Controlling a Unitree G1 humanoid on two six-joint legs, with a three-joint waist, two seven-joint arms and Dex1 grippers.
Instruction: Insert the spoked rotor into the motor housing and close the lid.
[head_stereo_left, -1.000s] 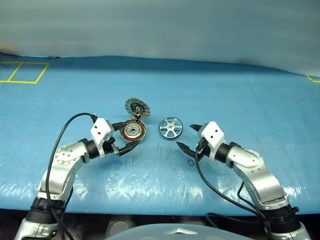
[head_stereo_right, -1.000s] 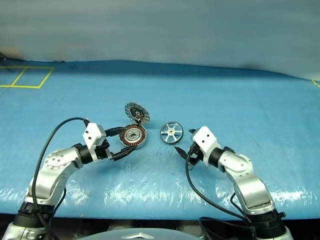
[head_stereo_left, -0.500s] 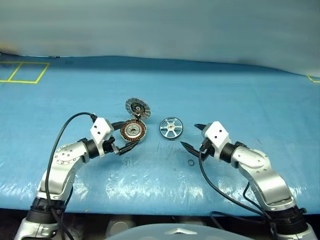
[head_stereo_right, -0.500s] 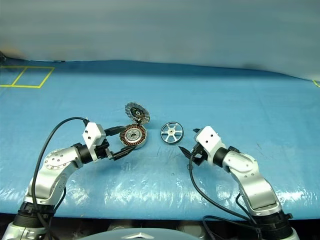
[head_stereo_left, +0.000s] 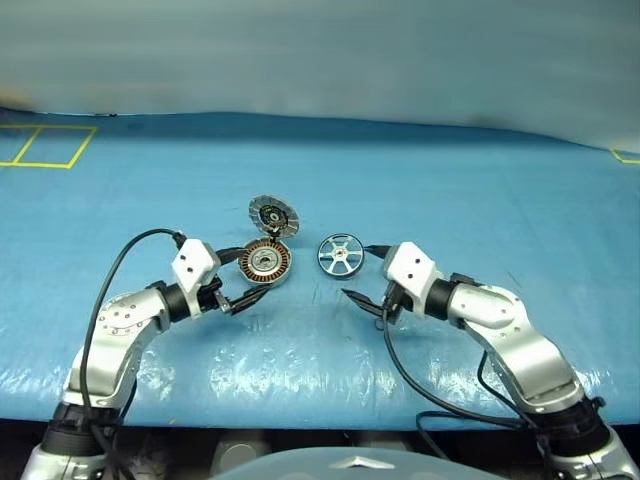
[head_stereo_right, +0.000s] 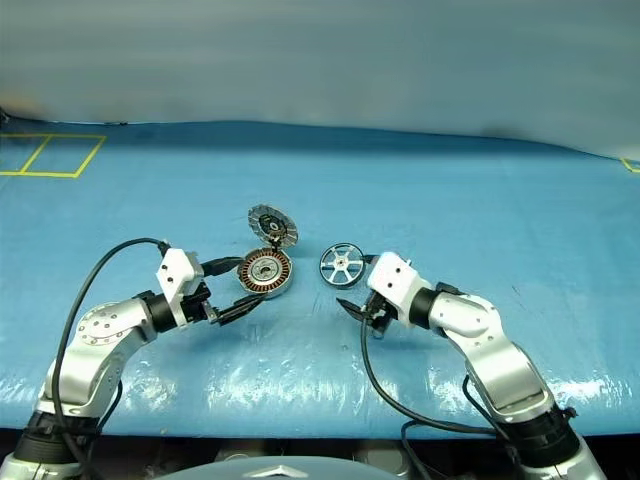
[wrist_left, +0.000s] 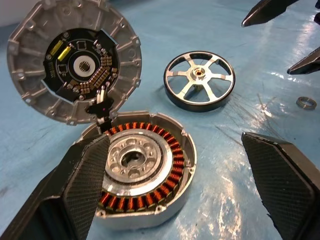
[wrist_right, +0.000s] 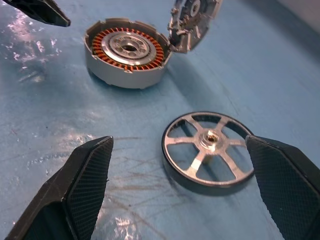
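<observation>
Copper-wound motor housing (head_stereo_left: 265, 264) at frame centre, lid (head_stereo_left: 273, 215) hinged up behind it. Spoked rotor (head_stereo_left: 340, 256) just right, untouched. Left gripper (head_stereo_left: 243, 276) apart beside housing; right gripper (head_stereo_left: 364, 273) apart near rotor.

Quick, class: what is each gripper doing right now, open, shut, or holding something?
Left gripper: open, empty, beside the housing.
Right gripper: open, empty, next to the rotor.

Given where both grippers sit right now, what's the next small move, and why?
Probably ease the open right gripper down around the spoked rotor and close. The rotor lies flat on the table, ungrasped, while the motor housing sits open with its lid raised.
</observation>
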